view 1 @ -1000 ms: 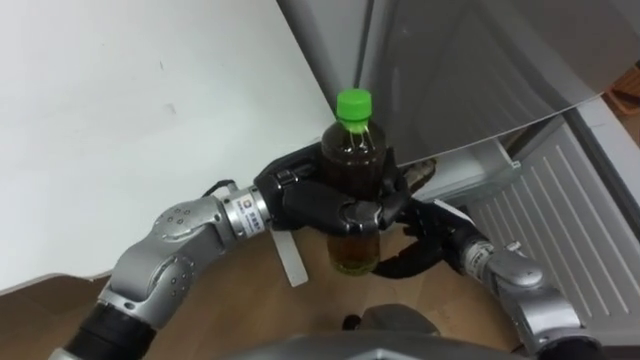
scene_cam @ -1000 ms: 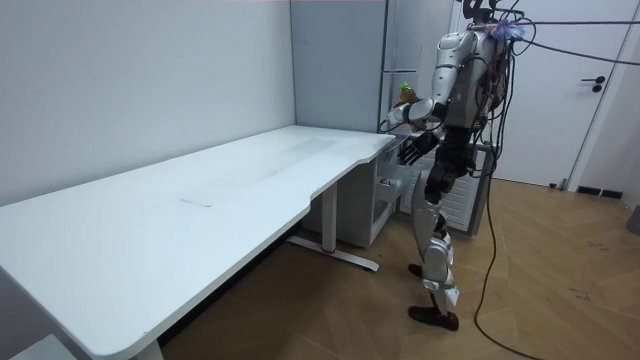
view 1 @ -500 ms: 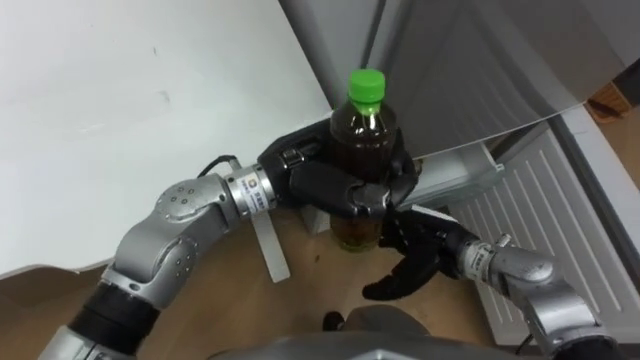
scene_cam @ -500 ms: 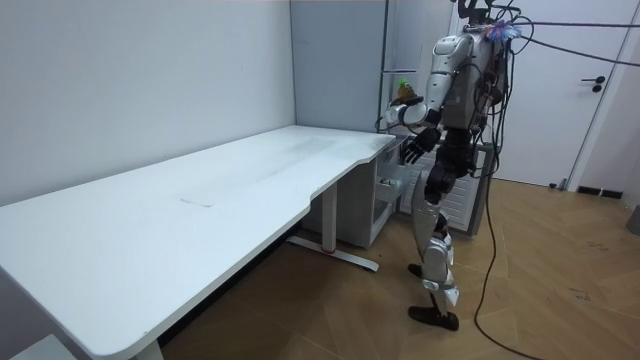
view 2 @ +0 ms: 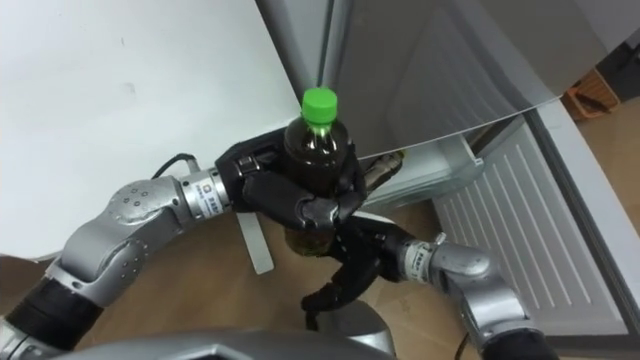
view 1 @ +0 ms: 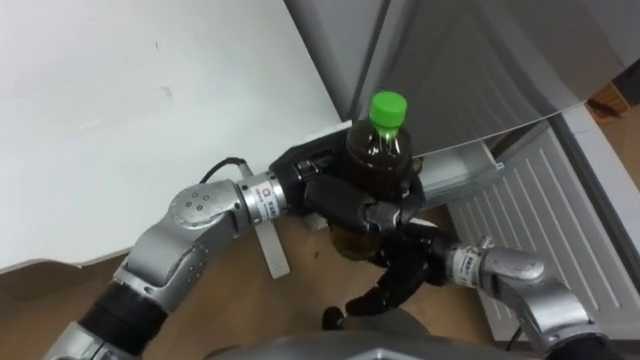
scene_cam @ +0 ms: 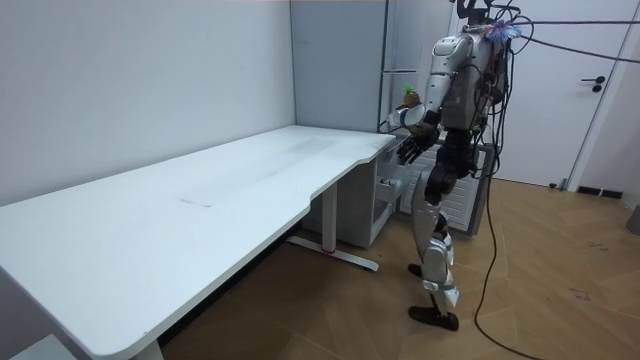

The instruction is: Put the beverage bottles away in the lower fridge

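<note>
A clear, glossy plastic bottle (view 1: 378,165) with a smooth green plastic cap (view 1: 388,105) is clasped by a black, slightly shiny plastic left hand (view 1: 340,195), above a matt white table (view 1: 120,110) and wood-grain floor (view 1: 30,290).

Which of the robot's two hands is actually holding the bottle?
The left hand: its fingers are curled round the green-capped bottle, which stands upright in its grip. The right hand hangs below it, fingers loose, gripping nothing.
</note>
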Available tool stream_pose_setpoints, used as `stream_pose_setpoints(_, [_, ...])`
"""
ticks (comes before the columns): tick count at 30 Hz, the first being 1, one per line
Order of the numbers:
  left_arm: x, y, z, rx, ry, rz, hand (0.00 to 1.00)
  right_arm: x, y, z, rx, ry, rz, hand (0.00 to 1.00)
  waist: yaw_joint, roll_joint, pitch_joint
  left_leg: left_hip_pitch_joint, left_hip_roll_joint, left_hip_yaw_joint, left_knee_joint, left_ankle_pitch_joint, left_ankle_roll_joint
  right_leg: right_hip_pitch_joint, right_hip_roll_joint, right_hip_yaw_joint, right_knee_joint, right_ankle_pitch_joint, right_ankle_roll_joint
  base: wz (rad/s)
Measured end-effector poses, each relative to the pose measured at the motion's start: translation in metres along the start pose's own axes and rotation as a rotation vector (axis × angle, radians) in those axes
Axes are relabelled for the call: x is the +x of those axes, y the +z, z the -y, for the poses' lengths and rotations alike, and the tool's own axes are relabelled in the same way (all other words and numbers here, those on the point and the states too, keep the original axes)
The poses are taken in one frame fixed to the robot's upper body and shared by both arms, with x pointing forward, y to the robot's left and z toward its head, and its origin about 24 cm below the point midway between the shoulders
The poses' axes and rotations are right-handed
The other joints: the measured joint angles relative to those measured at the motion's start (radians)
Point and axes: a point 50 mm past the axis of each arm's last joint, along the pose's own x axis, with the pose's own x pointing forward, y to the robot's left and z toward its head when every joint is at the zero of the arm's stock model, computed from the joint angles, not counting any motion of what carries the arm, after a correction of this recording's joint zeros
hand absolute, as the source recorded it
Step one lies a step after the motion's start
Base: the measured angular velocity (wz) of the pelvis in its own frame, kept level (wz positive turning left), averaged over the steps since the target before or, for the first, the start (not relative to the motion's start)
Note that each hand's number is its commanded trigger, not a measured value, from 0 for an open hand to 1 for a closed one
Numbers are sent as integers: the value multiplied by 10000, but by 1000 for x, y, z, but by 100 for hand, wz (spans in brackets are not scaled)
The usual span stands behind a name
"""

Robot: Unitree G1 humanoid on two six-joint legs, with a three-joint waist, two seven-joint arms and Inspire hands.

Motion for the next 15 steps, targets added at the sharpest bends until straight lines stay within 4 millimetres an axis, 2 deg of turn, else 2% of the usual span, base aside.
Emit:
stream_pose_setpoints(1, [0,-1,0,-32,-13,-42,100,0,0,0,50,23,60,0,2,2,5,0,9,3,25,-21,0,3,7,9,2,0,0,-4])
stream_pose_setpoints(4, [0,-6,-3,-141,28,-189,100,2,4,0,198,52,360,0,-7,-22,91,-10,15,33,61,-59,5,-5,14,29,10,2,5,-3])
stream_pose_setpoints(8, [1,-20,-9,-410,224,-703,100,5,11,2,320,-97,705,0,-78,68,139,-189,56,2,239,-177,28,-94,11,-43,11,-10,25,2])
stream_pose_setpoints(15, [0,-21,-11,-313,309,-554,100,6,14,4,272,-253,807,0,-72,182,128,-300,68,16,257,-179,26,-242,24,-38,84,-24,32,0])
